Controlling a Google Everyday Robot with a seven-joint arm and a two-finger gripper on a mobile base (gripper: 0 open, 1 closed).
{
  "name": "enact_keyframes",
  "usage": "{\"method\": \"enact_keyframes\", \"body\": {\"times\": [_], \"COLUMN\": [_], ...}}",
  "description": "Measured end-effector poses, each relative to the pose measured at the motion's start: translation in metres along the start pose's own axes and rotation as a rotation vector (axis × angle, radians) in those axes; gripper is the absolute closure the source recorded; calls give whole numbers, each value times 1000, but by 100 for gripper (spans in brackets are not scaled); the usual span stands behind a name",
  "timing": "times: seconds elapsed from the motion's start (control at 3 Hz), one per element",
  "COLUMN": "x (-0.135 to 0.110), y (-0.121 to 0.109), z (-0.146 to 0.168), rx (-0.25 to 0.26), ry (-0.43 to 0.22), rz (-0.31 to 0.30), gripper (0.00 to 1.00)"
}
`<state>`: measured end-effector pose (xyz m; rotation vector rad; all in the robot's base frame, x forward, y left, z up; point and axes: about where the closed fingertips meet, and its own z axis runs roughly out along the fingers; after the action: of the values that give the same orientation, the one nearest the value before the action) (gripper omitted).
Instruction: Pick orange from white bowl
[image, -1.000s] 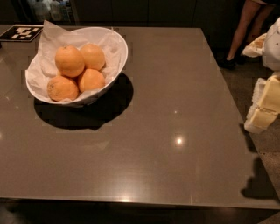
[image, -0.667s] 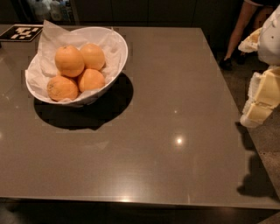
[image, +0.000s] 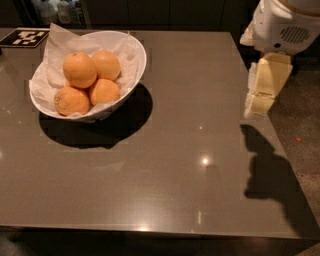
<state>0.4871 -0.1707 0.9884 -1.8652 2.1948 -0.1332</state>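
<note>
Gripper (image: 261, 92) hung at the right edge of the table (image: 190, 150), well apart from the white bowl (image: 136, 67); open or closed could not be told | black-and-white patterned marker (image: 25, 37) lay flat at far left corner, just behind bowl | bowl, glossy, lined with crumpled paper (image: 59, 39), sat far left on table, holding four oranges (image: 79, 70)

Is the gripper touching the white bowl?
Apart. The camera view shows the gripper by the table's right edge, with a broad stretch of tabletop between it and the white bowl of oranges at far left.
</note>
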Motion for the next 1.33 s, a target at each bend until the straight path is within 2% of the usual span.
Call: {"method": "enact_keyframes", "body": {"times": [0.33, 0.67, 1.33], "x": [-5, -30, -147], "y": [-4, -9, -20], "z": [0, -4, -20], "rx": [17, 38, 89], "ry": [-11, -23, -11], "rz": [-6, -48, -370], "gripper": [0, 0, 0]}}
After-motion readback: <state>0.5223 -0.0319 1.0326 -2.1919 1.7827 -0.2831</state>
